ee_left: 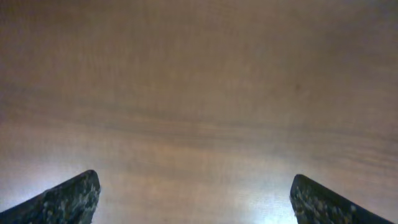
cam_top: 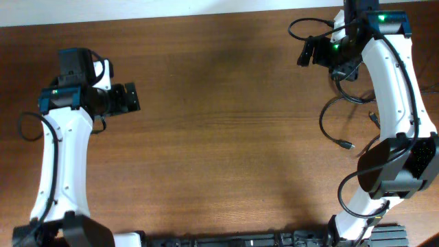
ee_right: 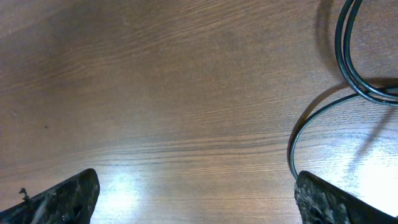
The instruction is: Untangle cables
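Overhead shows black cables (cam_top: 322, 127) on brown wooden table (cam_top: 219, 123).

The overhead view is evenly lit and fairly sharp, with faint darker patches of shadow on the wooden table (cam_top: 219, 123). The left wrist view is soft and blurred throughout, its grain smeared, with pale glare along the bottom edge. The right wrist view is crisp, the grain distinct, with white glare low down, and the cables (ee_right: 341, 56) cast a dim shadow beside themselves
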Motion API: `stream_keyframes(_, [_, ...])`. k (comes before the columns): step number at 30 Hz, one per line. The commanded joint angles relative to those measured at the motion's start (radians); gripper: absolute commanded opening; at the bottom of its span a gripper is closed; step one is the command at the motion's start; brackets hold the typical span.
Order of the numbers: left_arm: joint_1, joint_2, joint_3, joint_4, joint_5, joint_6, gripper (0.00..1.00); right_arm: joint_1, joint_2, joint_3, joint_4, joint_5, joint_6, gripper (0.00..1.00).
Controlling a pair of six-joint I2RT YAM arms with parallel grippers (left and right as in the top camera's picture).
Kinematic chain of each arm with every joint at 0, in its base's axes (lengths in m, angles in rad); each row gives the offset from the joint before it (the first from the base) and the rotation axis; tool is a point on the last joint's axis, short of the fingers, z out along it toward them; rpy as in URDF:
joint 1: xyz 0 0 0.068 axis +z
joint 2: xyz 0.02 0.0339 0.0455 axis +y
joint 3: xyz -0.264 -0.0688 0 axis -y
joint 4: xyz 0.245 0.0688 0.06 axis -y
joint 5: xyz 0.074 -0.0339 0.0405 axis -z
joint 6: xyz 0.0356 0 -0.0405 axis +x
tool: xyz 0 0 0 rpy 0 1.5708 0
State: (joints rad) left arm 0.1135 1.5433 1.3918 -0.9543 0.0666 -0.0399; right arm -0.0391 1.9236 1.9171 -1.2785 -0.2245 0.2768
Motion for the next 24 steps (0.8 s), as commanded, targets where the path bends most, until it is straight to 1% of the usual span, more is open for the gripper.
stream_keyframes(1, [-0.072, -0.121, -0.031, 0.111, -0.010, 0.119, 0.98, 0.006, -0.010, 0.013, 0.000, 0.020, -0.011, 0.99])
stream_keyframes(3, [-0.126, -0.190, -0.096, 0.238, -0.010, 0.189, 0.98, 0.006, -0.010, 0.013, 0.000, 0.019, -0.011, 0.99])
stream_keyframes(5, [-0.179, -0.272, -0.192, 0.397, -0.010, 0.227, 0.98, 0.006, -0.010, 0.013, 0.000, 0.020, -0.011, 0.99])
stream_keyframes(8, [-0.217, -0.367, -0.319, 0.570, -0.008, 0.225, 0.99, 0.006, -0.010, 0.013, 0.000, 0.019, -0.011, 0.99])
stream_keyframes(10, [-0.227, -0.458, -0.460, 0.755, 0.026, 0.223, 0.98, 0.006, -0.010, 0.013, 0.000, 0.020, -0.011, 0.99])
stream_keyframes(11, [-0.227, -0.497, -0.527, 0.844, 0.034, 0.200, 0.98, 0.006, -0.010, 0.013, 0.000, 0.019, -0.011, 0.99])
stream_keyframes(13, [-0.227, -0.576, -0.664, 1.039, 0.035, 0.158, 0.99, 0.006, -0.010, 0.013, 0.000, 0.020, -0.011, 0.99])
stream_keyframes(16, [-0.227, -0.689, -0.868, 1.321, 0.034, 0.149, 0.98, 0.006, -0.010, 0.013, 0.000, 0.020, -0.011, 0.99])
stream_keyframes(19, [-0.227, -0.780, -1.037, 1.544, 0.014, 0.149, 0.98, 0.006, -0.010, 0.013, 0.000, 0.020, -0.011, 0.99])
stream_keyframes(20, [-0.227, -0.834, -1.128, 1.655, -0.013, 0.149, 0.98, 0.006, -0.010, 0.013, 0.000, 0.020, -0.011, 0.99])
stream_keyframes(21, [-0.227, -0.881, -1.199, 1.733, -0.037, 0.149, 0.98, 0.006, -0.010, 0.013, 0.000, 0.020, -0.011, 0.99])
stream_keyframes(24, [-0.227, -1.012, -1.354, 1.858, -0.083, 0.149, 0.98, 0.006, -0.010, 0.013, 0.000, 0.019, -0.011, 0.99])
